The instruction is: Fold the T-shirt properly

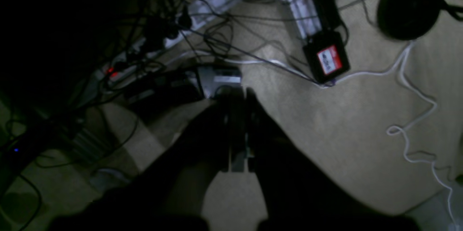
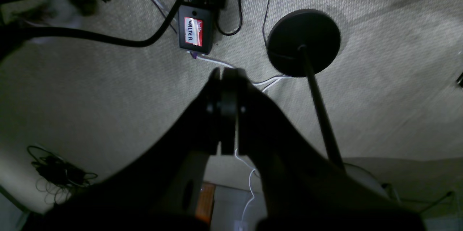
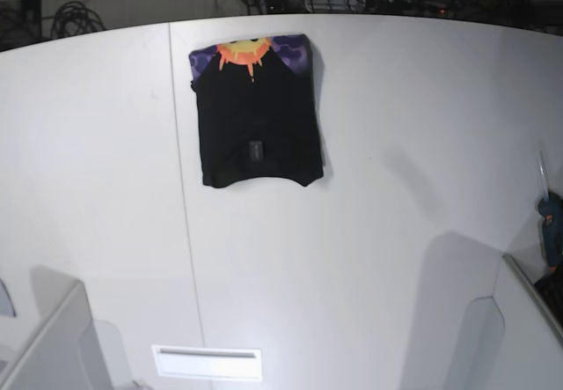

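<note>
T-shirt (image 3: pixel 256 111) lies folded into a compact rectangle, upper centre of the table (image 3: pixel 396 187), sunburst strip at its top edge. Folding looks finished; next move likely none. Left gripper (image 1: pixel 237 129) and right gripper (image 2: pixel 228 111) closed, empty, over floor. Both arms absent from the base view

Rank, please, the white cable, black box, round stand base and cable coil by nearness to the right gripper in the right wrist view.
1. white cable: just past the right gripper's tips.
2. black box: upper left.
3. round stand base: upper right.
4. cable coil: far lower left.
</note>
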